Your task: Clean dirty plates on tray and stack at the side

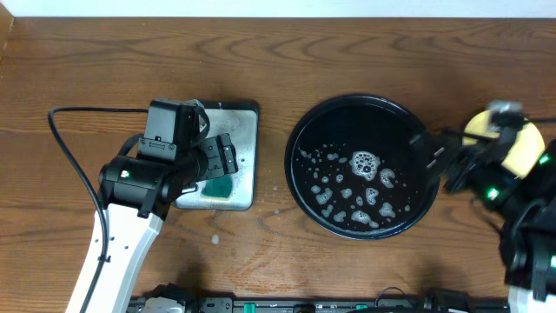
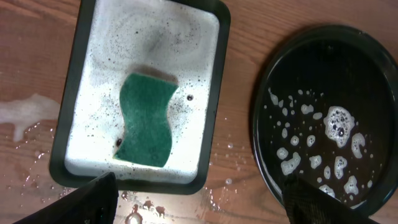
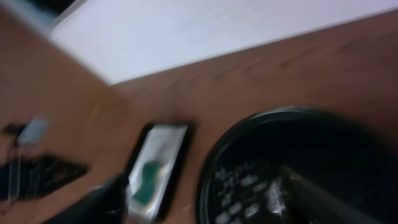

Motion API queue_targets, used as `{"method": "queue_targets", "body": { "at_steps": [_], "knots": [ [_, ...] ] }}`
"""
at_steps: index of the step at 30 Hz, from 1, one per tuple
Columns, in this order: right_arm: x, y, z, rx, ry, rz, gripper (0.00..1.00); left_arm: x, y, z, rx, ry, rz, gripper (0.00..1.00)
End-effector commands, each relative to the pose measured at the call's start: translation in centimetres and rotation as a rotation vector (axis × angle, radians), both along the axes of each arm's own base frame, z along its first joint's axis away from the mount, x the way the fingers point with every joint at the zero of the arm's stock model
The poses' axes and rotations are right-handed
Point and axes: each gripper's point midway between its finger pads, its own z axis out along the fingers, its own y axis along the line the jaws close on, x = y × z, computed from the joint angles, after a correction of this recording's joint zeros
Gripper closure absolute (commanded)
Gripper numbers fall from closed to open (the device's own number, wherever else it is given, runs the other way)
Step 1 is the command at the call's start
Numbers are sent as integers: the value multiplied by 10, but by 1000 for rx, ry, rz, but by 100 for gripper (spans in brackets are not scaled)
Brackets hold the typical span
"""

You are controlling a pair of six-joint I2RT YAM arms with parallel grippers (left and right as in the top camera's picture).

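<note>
The round black tray (image 1: 347, 117) holds only patches of soap foam (image 1: 365, 163); no plate lies in it. A pale yellow plate (image 1: 524, 149) rests on the table to the right of the tray, partly covered by my right arm. My right gripper (image 1: 439, 161) hovers open over the tray's right rim with nothing in it. Its wrist view is blurred and shows the tray (image 3: 211, 162) between the spread fingers (image 3: 93, 202). My left gripper (image 2: 205, 208) is open and empty above the soapy tray.
A rectangular dark-rimmed soapy tray (image 1: 248, 152) sits left of the black tray. A green sponge (image 2: 146, 121) lies in its suds. Water and foam are spilled on the wood around its near edge (image 2: 25, 112). A black cable (image 1: 65, 143) loops at the far left.
</note>
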Motion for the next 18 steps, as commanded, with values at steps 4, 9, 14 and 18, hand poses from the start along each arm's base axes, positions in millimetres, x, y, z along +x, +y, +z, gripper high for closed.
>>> {"method": "queue_targets", "body": {
  "at_steps": [4, 9, 14, 18],
  "knots": [
    [-37, 38, 0, 8, 18, 144, 1, 3, 2, 8, 0, -21, 2, 16],
    [-47, 40, -11, 11, 80, 151, 1, 3, 2, 8, 0, -21, 2, 16],
    [-66, 40, -30, 8, 187, 172, 1, 3, 2, 8, 0, -21, 2, 16],
    [-60, 36, -16, -115, 15, 173, 1, 3, 2, 8, 0, -21, 2, 16]
  ]
}}
